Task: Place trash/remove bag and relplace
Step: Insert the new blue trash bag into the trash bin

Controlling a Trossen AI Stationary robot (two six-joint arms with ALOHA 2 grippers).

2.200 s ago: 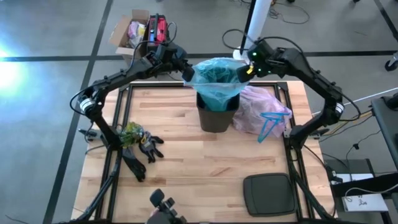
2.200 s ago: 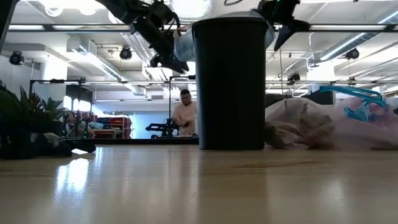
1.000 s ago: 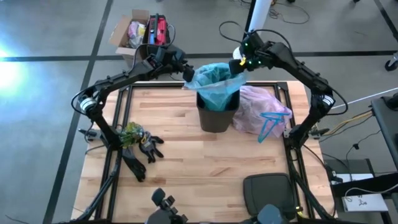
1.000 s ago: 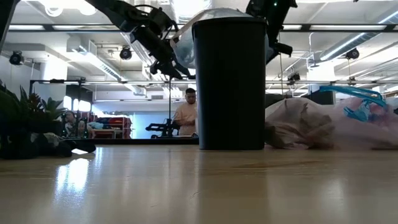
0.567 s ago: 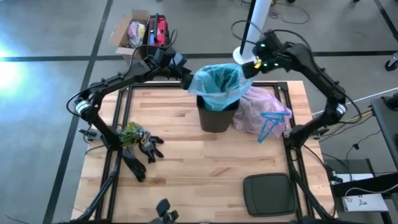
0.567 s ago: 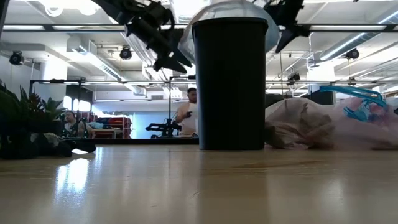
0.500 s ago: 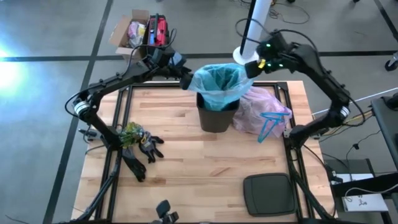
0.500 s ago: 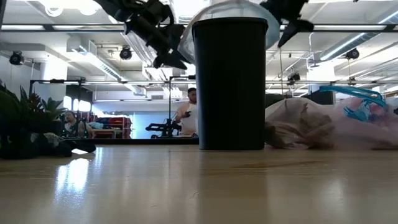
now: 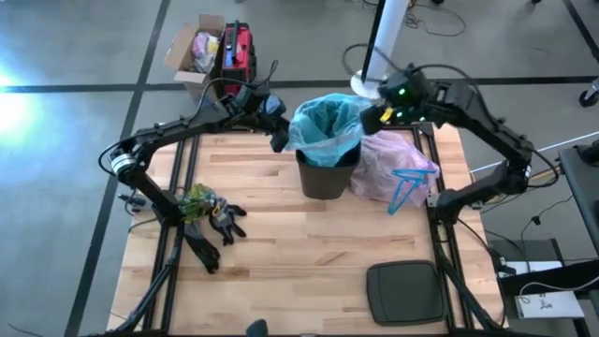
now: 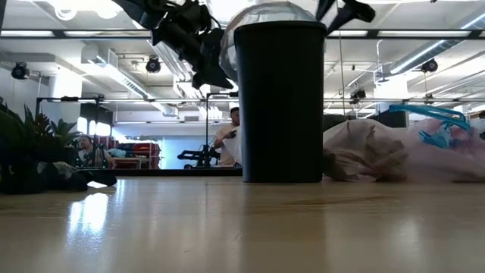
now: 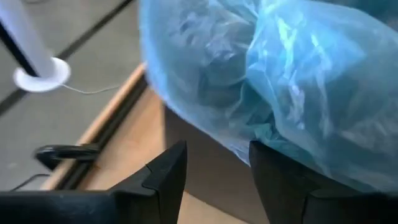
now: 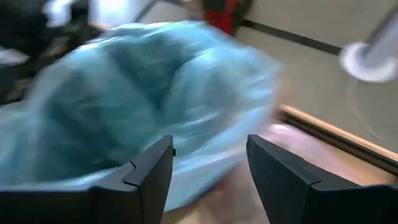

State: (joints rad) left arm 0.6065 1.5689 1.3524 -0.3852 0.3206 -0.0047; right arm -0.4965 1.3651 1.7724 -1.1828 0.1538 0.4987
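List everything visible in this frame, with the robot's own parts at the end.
Bin: one, black, table's far middle.
Blue bag: one, light blue, lining the bin, draped over its rim.
Pink bag: one, pale pink, full, with blue drawstrings, on the table right of the bin.
Gloves: black, near the table's left edge, beside something green.
Lid: one, dark, table's near right.
Cardboard box: one, on the floor beyond the table.
Person: one, in the room behind.
Left gripper: open, at the blue bag's left edge.
Right gripper: open, at the blue bag's right edge.
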